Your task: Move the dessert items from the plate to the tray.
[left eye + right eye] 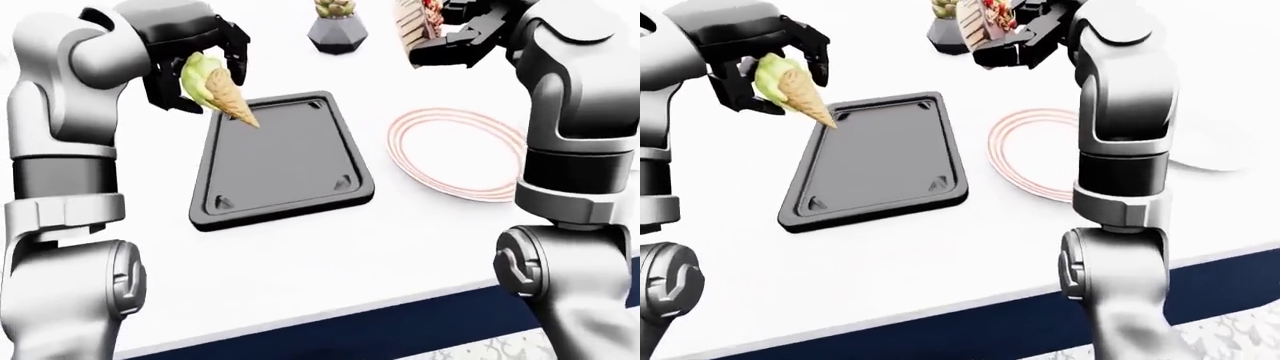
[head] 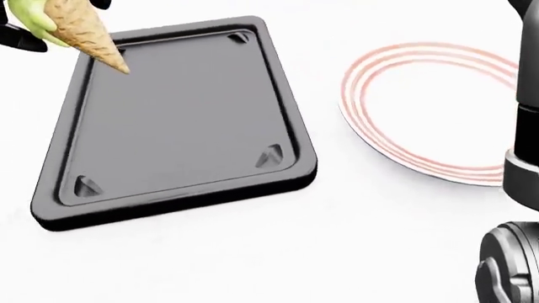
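White worktop (image 2: pixel 253 252) fills all three views, with a dark tray (image 2: pixel 181 120) lying on it and serving as the landmark. Just right of the tray sits the plate (image 2: pixel 429 107), red-ringed and bare. Above the tray's upper-left corner the left hand (image 1: pixel 195 71) has its fingers closed round an ice cream cone (image 1: pixel 222 94), green scoop up in the hand, tip pointing down toward the tray and apparently not touching it. Up and to the right of the tray, above the plate, the right hand (image 1: pixel 1005 37) pinches a cake slice (image 1: pixel 978 19), tilted, near a potted plant (image 1: pixel 337 26) beyond the tray's top edge.

Risks, as I judge them: the cone hangs over the tray's rim, not its middle, so letting go now could tip it outward onto the worktop. The cake looks held by its edge; a loose grip could drop it short of the tray, or a swing could brush the plant
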Motion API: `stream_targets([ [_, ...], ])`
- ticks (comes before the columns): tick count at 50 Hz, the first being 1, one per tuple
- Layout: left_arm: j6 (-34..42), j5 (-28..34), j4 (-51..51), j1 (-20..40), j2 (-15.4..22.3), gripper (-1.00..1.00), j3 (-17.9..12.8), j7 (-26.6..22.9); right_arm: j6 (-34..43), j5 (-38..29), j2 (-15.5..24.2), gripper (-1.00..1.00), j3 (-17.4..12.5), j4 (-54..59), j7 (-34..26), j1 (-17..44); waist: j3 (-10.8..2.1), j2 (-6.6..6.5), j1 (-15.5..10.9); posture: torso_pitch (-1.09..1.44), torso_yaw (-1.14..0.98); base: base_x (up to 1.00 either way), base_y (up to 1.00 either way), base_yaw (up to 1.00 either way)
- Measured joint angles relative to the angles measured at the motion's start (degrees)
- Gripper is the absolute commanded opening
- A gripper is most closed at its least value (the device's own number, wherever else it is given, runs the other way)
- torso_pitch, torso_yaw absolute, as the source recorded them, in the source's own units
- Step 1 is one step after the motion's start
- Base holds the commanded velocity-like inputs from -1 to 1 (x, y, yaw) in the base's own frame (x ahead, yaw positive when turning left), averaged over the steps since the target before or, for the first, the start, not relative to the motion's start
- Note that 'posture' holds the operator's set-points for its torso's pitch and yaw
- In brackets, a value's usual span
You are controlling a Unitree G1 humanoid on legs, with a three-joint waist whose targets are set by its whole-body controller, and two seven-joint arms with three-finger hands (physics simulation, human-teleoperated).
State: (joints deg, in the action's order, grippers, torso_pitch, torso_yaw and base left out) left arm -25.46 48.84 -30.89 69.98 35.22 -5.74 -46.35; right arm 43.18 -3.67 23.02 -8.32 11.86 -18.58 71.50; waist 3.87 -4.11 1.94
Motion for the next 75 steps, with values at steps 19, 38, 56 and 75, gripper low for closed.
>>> stream_targets([
  [19,1.9,0.7,-0.8,2.8,0.3,-1.00,-1.0,-1.7,-1.0,2.2,-0.6,-1.00,2.1,-1.0,-0.6,0.5,-0.33,7.18,-3.4,0.00,0.00,0.02,0.03,0.18],
  [38,-0.4,2.2,-7.0,4.4,-2.3,-1.00,1.6,0.5,-1.9,-3.1,-1.3,-1.00,4.8,7.7,-3.8,5.7,0.45,4.19,-1.9,0.00,0.00,0.00,0.00,0.00],
  [56,-7.9,9.6,-43.0,12.9,-10.5,-1.00,6.8,19.5,-4.2,-5.3,-3.4,-1.00,4.0,9.0,-5.6,8.6,0.12,4.67,-2.2,0.00,0.00,0.00,0.00,0.00],
  [75,-6.9,8.5,-44.2,11.5,-13.5,-0.68,7.0,19.8,-3.2,-5.3,-2.7,-1.00,3.5,5.9,-6.0,6.4,-0.39,4.38,-2.1,0.00,0.00,0.00,0.00,0.00],
])
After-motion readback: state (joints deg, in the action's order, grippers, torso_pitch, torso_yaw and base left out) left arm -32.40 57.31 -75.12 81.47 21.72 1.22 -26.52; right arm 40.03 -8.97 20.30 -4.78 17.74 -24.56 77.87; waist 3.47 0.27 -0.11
